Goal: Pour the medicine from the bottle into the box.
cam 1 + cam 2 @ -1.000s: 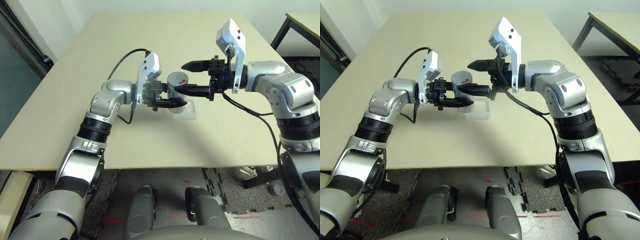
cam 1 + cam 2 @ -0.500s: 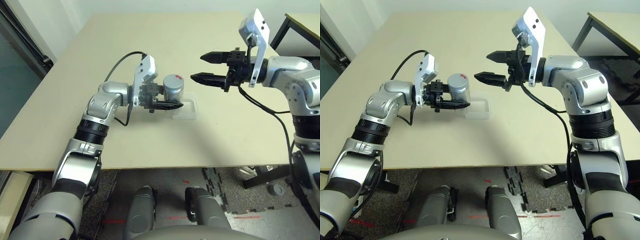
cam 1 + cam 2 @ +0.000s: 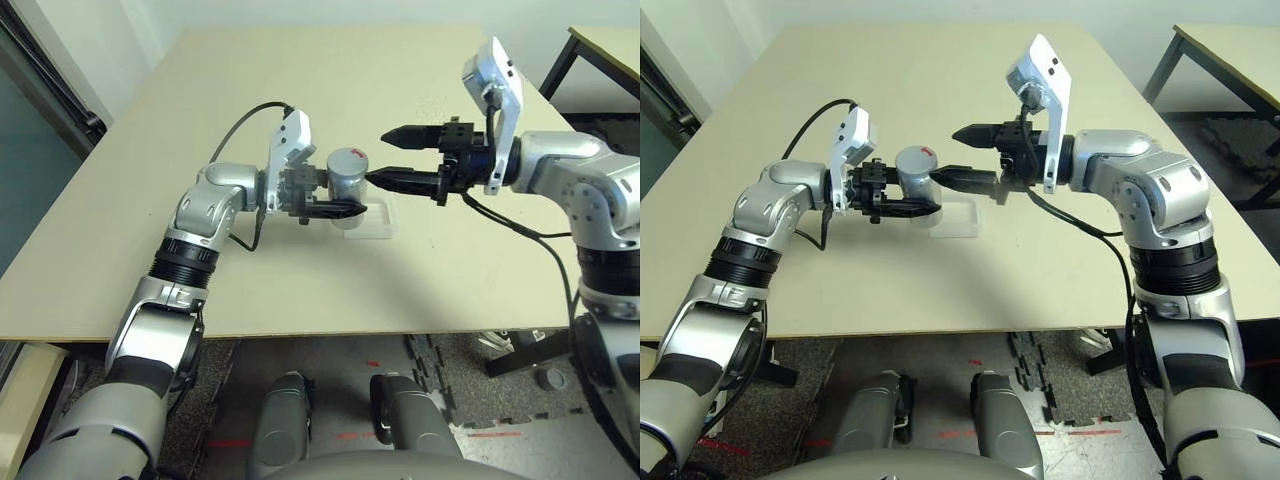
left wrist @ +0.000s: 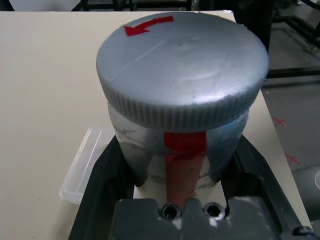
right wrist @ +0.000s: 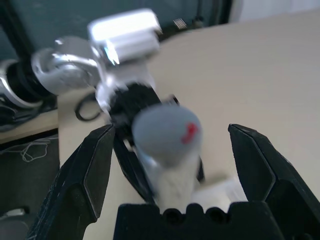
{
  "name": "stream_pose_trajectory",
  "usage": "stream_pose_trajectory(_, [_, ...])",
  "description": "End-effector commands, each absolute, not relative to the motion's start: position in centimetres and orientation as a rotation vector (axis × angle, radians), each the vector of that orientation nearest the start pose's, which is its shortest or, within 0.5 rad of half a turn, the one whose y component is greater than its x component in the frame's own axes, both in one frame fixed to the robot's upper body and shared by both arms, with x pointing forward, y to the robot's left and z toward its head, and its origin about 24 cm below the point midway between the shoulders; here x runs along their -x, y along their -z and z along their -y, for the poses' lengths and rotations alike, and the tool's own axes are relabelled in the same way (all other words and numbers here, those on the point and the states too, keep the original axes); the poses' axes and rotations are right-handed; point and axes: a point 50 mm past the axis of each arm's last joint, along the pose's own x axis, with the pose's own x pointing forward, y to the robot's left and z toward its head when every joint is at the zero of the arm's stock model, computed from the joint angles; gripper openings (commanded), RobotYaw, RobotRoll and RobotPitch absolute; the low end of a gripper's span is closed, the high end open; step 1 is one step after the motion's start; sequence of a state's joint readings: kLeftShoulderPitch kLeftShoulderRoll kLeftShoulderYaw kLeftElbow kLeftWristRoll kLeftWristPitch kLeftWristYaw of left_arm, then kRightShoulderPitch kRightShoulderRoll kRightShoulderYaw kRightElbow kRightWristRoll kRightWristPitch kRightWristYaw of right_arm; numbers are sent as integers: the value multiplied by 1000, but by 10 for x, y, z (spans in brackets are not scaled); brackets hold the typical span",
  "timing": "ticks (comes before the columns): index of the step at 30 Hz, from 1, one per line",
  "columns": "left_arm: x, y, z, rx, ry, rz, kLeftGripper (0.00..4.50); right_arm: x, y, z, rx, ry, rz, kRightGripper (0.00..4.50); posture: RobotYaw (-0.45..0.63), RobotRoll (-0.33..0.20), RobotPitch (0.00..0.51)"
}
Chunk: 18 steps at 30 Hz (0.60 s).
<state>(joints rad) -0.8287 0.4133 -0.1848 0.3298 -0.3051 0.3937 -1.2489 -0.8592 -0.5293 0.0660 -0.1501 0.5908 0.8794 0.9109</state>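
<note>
Looking down from the head cameras, we see a pale beige table (image 3: 300, 100) filling most of the field, with a white wall behind it, a second black-legged table (image 3: 600, 45) at the far right, and dark flooring with red tape marks beneath the near edge. The left gripper (image 3: 335, 207) is clamped on the bottle (image 3: 347, 175), a silver-grey cylinder held upright above the table with its grey cap (image 3: 347, 160) on; a small red mark shows on the cap. Just beyond and below the bottle lies the box (image 3: 372, 222), a clear shallow tray resting flat on the table. The right gripper (image 3: 385, 155) points level toward the bottle from the other side, its two black fingers spread wide, the lower fingertip (image 3: 378, 179) right at the side of the cap; we cannot tell whether it touches.

From the left wrist camera, we see the bottle (image 4: 182, 150) seated between the black fingers, a red strip running down its side and a red arrow on the ribbed cap (image 4: 182, 65). One corner of the box (image 4: 85, 170) lies on the table beside it.

From the right wrist camera, we see the fingers (image 5: 85, 175) standing far apart, with the capped bottle (image 5: 167, 145) between them and the left arm behind it.
</note>
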Motion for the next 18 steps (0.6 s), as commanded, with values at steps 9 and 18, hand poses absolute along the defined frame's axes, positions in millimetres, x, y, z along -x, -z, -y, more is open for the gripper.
stream_pose_trajectory(9, [-337,-183,-104,-261,1444,-88,2463,-312,-250,92,225,-1265,9,4500,29,0,94])
stream_pose_trajectory(18, [-336,-184,-102,-260,1447,-82,2463,-318,-245,86,257,-1265,15,4500,34,0,97])
